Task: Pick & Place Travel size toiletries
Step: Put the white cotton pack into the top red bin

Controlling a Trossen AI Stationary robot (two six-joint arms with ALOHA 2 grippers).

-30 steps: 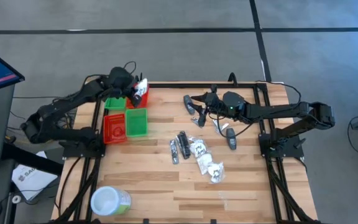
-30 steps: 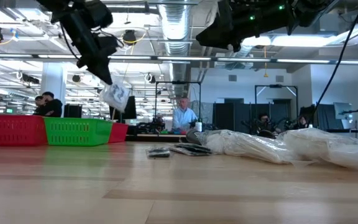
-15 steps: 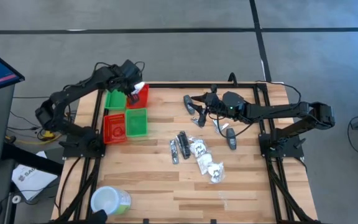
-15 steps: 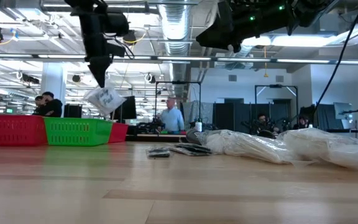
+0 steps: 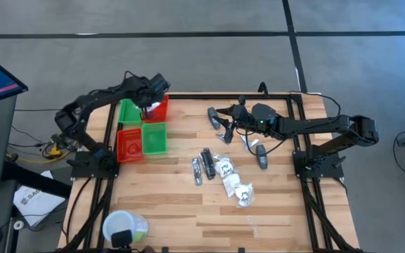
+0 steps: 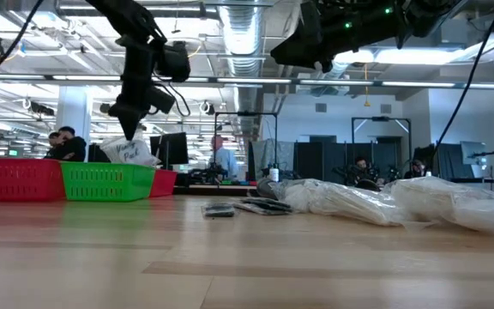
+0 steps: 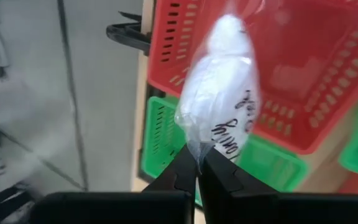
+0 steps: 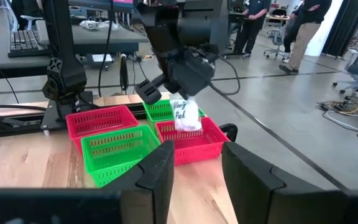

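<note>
My left gripper [image 5: 149, 107] hangs over the far red bin [image 5: 160, 107] at the table's far left, shut on a white plastic-wrapped packet [image 7: 219, 93] with dark print. In the low view this packet [image 6: 127, 153] hangs just above the bins' rims. More toiletries lie flat on the table's middle: dark tubes [image 5: 202, 166], white packets [image 5: 232, 180] and a dark bottle [image 5: 261, 159]. My right gripper [image 5: 223, 121] hovers open above the far middle of the table, its fingers [image 8: 157, 171] empty and pointing roughly level toward the bins. My left gripper pinches the packet's crinkled wrapper edge [image 7: 199, 149] between its two fingers [image 7: 219, 177]. The fingers slant steeply down from above. The packet hangs below the fingertips, lifted clear, over the far red bin [image 8: 191, 140].
Two red and two green bins stand in a block at the far left: green [image 5: 129, 112] and red at the far side, red [image 5: 129, 144] and green [image 5: 155, 138] nearer. A green tub [image 5: 125, 226] with a white lid stands at the near left corner. People show in the room beyond.
My left gripper has sunk toward the bins with the packet, rolling its wrist and tipping to point more steeply down. The packet, held high above the bins a second ago, now hangs just above their rims. My right gripper has kept still.
</note>
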